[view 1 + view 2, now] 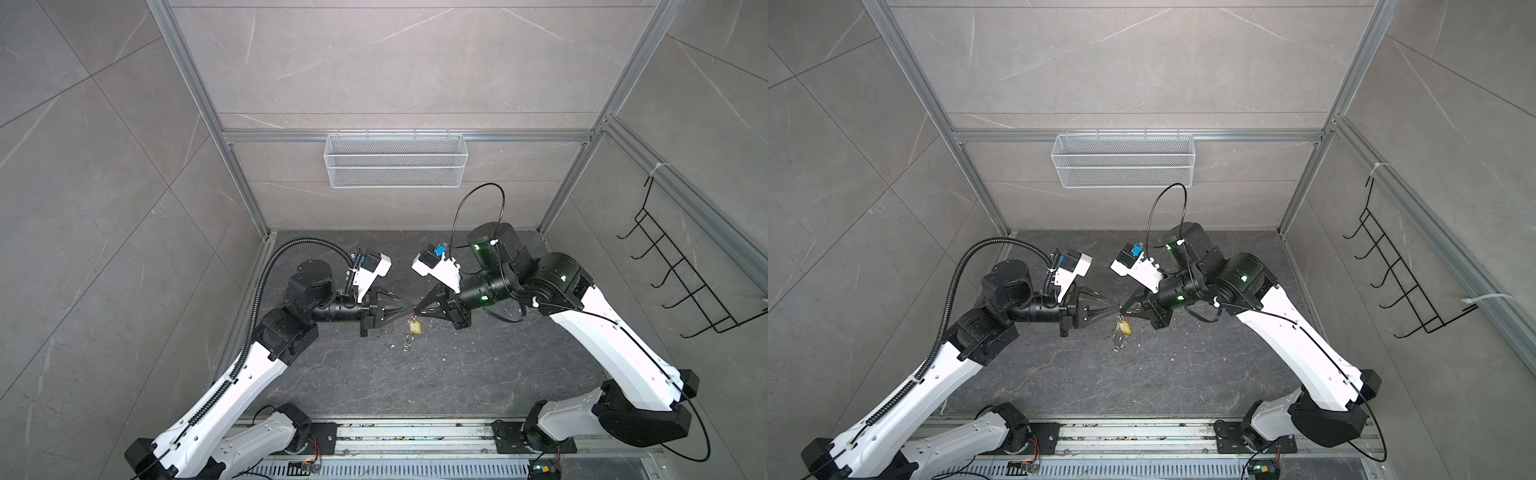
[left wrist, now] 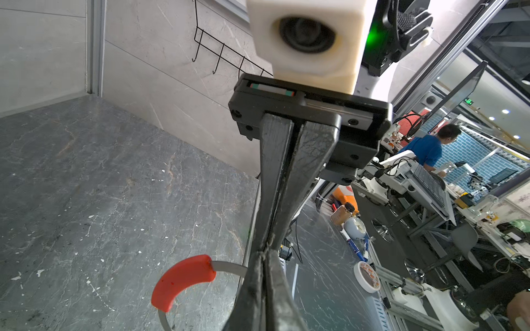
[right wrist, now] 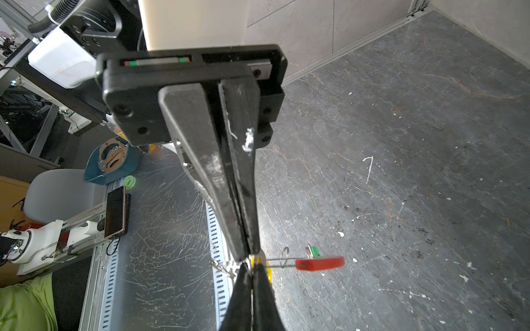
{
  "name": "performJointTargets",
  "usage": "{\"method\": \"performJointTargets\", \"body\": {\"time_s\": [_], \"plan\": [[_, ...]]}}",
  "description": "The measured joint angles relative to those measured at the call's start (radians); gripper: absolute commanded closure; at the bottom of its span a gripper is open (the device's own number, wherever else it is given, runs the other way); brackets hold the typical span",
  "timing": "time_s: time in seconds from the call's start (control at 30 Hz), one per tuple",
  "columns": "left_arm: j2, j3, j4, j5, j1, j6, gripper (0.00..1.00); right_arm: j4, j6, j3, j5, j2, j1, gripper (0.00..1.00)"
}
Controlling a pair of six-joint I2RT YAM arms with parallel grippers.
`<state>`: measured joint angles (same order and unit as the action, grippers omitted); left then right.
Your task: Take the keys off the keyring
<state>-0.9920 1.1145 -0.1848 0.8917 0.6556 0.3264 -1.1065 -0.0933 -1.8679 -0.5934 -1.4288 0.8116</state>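
Tip to tip on the keyring point(image 2: 229, 265), held above the surface point(image 1: 374, 374).
Nearest, dangling under the pinch: keys point(image 1: 407, 345) with yellow tag point(image 1: 415, 327); green tag point(image 3: 315, 251) further out along the wire. Then left hand point(image 1: 405, 310) and right hand point(image 1: 420, 306), both fully closed on the hoop wire, equally near. Red sleeve point(image 2: 180, 279) arcing off sideways from left hand, hoop edge-on to right hand. No legible writing.

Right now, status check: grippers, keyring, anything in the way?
Left gripper and right gripper both shut, tip to tip on the keyring. Yellow tag key and green tag key still on it. Nothing blocking.
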Motion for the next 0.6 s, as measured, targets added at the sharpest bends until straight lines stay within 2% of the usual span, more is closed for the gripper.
{"method": "performJointTargets", "body": {"time_s": [0.13, 0.27, 0.37, 0.6], "plan": [[0.000, 0.000, 0.007, 0.000, 0.000, 0.007, 1.00, 0.022, 0.015, 0.018, -0.001, 0.011, 0.000, 1.00], [0.016, -0.038, 0.076, -0.010, 0.001, 0.045, 1.00, 0.109, 0.058, 0.091, 0.007, 0.053, 0.000, 0.71], [0.051, -0.102, 0.172, -0.040, 0.002, 0.087, 1.00, 0.233, 0.119, 0.200, 0.029, 0.106, -0.004, 0.59], [0.139, -0.259, 0.444, -0.212, 0.024, 0.144, 1.00, 0.624, 0.312, 0.463, 0.061, 0.227, -0.007, 0.54]]}}
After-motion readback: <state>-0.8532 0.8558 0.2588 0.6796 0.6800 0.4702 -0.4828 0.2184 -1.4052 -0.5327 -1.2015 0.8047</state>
